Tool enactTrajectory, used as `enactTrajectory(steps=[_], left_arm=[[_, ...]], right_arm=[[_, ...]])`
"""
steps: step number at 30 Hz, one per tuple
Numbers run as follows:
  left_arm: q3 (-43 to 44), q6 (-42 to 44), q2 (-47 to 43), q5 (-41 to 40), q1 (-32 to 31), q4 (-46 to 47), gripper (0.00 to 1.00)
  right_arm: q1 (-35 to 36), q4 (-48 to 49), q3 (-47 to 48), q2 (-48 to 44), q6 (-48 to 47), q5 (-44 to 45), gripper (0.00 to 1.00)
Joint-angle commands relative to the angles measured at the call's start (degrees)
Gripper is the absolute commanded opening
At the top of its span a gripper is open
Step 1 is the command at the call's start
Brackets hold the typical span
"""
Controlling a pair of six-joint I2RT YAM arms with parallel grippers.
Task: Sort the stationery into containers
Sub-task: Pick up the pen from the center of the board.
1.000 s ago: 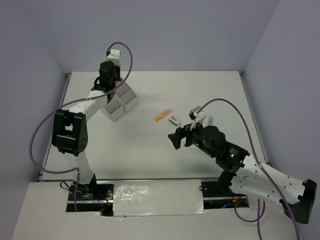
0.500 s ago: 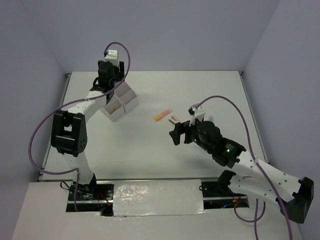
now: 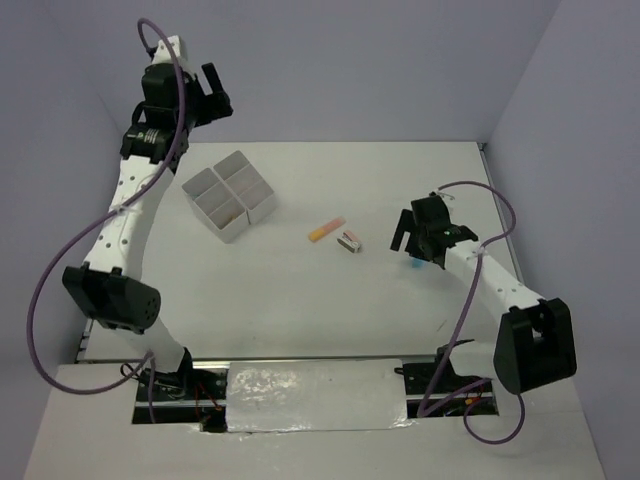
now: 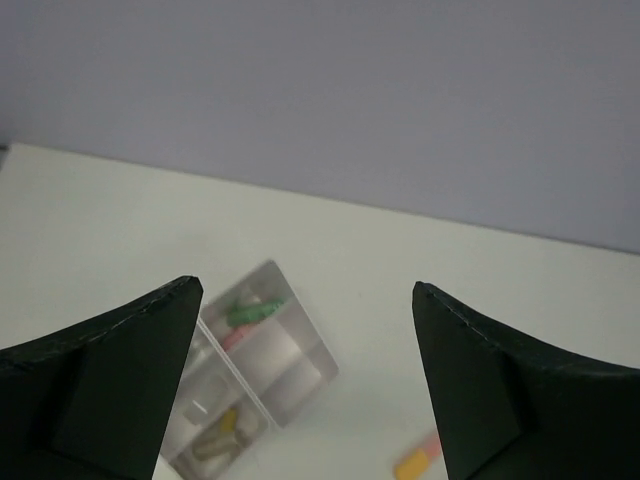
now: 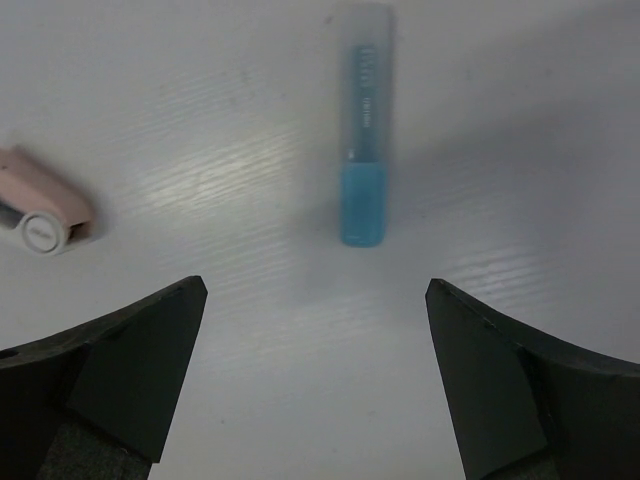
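The white four-compartment container [image 4: 305,320] lies below the left pincer [image 4: 306,288], whose fingers stand wide apart and hold nothing. Only the left wrist view shows a green marker [image 4: 245,313] inside it. The right pincer [image 5: 315,285], fingers also spread, hangs over the light blue marker [image 5: 365,125]. The marker is mostly hidden from overhead. Its long axis runs straight away from the pincer, darker blue end nearest.

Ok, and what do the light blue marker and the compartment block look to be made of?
Light blue marker: plastic by the look, with a frosted, see-through barrel and a solid, smoother blue end. Compartment block: probably thin white plastic. In the left wrist view its walls look slightly translucent, with a mild sheen. Neither can be confirmed beyond looks.
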Motion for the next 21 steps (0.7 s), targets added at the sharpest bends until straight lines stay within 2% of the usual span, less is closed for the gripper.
enactTrajectory(steps=[1, 2, 4, 7, 10, 13, 16, 19, 21], left_arm=[[-9.3, -5.2, -8.5, 10.8, -1.2, -10.4, 0.99], [-12.0, -5.2, -8.5, 11.3, -1.8, -10.4, 1.0], [-19.5, -4.6, -18.4, 11.4, -4.6, -8.1, 0.99], [-29.3, -3.6, -25.9, 11.4, -6.8, -6.1, 0.99], [-39.4, -2.8, -35.0, 11.4, -6.9, -5.1, 0.99], [-47.6, -0.9, -43.9, 13.0, -6.9, -5.4, 0.99], [-54.8, 2.8, -48.9, 14.9, -6.9, -5.5, 0.99], [-61.9, 3.9, -52.3, 12.1, -6.9, -4.9, 0.99], [-64.7, 3.5, -53.2, 12.1, -6.9, -4.1, 0.99]], right_arm=[[-4.5, -2.3, 4.5, 3.5, 0.6, 3.0, 0.98], [-5.6, -2.5, 5.0, 4.8, 0.2, 3.0, 0.98], [-8.0, -2.7, 6.4, 8.0, -0.7, 1.0, 0.94], [-8.3, -1.4, 6.1, 9.0, -1.3, 0.4, 0.91], [-8.4, 1.3, 4.4, 8.8, -2.1, -2.6, 0.86], [-8.7, 1.9, 4.6, 11.2, -2.4, -1.9, 0.85], [-9.5, 2.0, 5.2, 14.7, -2.4, -1.3, 0.84], [-10.0, 1.6, 6.1, 18.0, -2.1, -0.7, 0.78], [-10.2, 1.9, 6.2, 19.8, -2.1, -1.4, 0.69]])
